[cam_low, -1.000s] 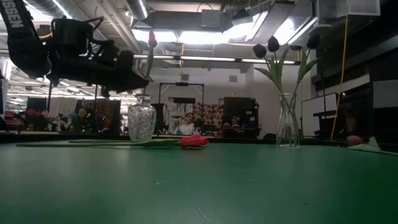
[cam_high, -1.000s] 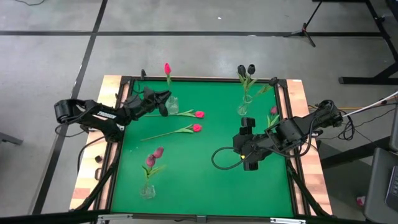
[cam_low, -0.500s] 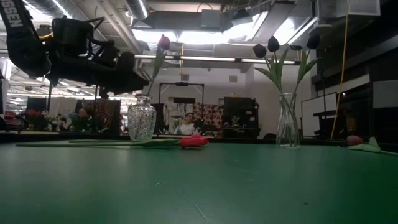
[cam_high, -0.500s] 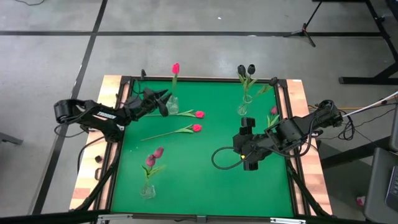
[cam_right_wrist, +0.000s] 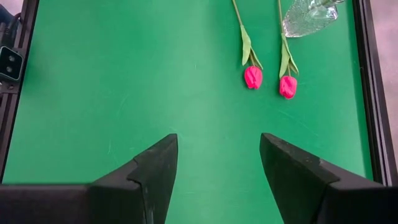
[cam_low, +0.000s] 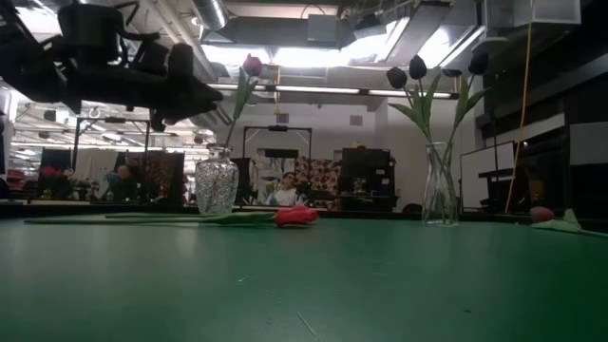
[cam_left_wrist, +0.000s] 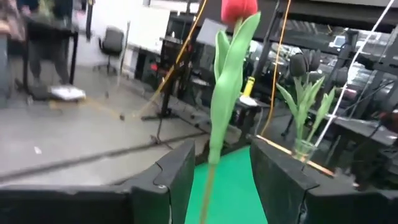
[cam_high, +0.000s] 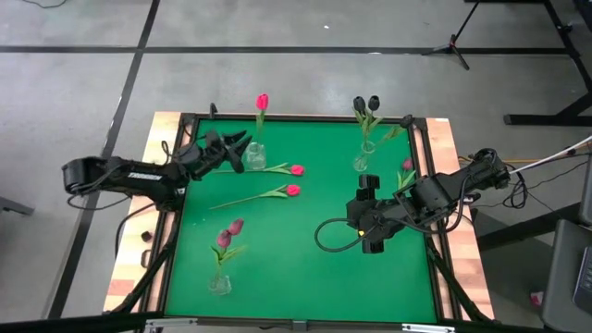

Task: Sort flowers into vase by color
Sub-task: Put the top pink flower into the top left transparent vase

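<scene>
Left tool (cam_high: pixel 242 141), fingers apart, beside the cut-glass vase (cam_high: pixel 255 157) holding one pink-red tulip (cam_high: pixel 262 101). Two pink-red tulips (cam_high: pixel 294 190) lie on the counter (cam_high: pixel 305 259). Right tool (cam_high: pixel 367 245) parted, empty.

Red tulip (cam_left_wrist: pixel 239 9) head cropped by frame edge

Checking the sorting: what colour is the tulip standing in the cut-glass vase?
Bright pink-red; the tulip in the vase shows best in the high view.

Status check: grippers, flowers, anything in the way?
Left gripper open beside the vase, red tulip standing in it. Right gripper open, idle. Two pink tulips lying on mat. Nothing blocking.
</scene>
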Robot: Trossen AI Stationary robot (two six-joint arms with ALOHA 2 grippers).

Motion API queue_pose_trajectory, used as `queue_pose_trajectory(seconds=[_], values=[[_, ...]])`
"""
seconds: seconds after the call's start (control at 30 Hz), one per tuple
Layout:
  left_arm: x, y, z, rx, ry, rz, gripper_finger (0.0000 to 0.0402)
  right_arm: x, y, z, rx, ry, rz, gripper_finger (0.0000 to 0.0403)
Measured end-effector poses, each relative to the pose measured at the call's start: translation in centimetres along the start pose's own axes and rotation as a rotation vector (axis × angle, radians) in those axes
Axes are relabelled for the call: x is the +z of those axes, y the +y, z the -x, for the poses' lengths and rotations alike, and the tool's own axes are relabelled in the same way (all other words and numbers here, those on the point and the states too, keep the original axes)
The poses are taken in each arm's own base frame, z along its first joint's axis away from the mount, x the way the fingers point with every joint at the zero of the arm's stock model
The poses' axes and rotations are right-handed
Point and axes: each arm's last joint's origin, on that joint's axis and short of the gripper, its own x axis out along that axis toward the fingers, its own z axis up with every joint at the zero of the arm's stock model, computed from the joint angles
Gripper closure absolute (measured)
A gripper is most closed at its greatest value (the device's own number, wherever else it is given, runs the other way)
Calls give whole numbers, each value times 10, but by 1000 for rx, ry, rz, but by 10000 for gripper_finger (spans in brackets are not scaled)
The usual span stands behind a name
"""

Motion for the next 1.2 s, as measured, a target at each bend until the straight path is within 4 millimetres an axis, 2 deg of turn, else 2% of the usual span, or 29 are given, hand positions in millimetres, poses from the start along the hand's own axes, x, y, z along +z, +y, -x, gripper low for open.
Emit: queue_pose_trajectory(seconds=[0.27, 0.4, 0.6, 0.9, 1.2], values=[[-4, 3, 17, 48, 194, 239, 250, 0, 0, 0, -1, 5, 2, 176], [-12, 7, 28, 70, 347, 289, 250, -1, 0, 0, -2, 7, 3, 176], [-26, 11, 40, 31, 570, 179, 250, -1, 0, 0, -2, 7, 19, 176], [-33, 13, 42, -1, 648, -32, 250, -1, 0, 0, -2, 6, 19, 176], [-46, 15, 42, -36, 765, -84, 250, -1, 0, 0, -2, 6, 24, 176]])
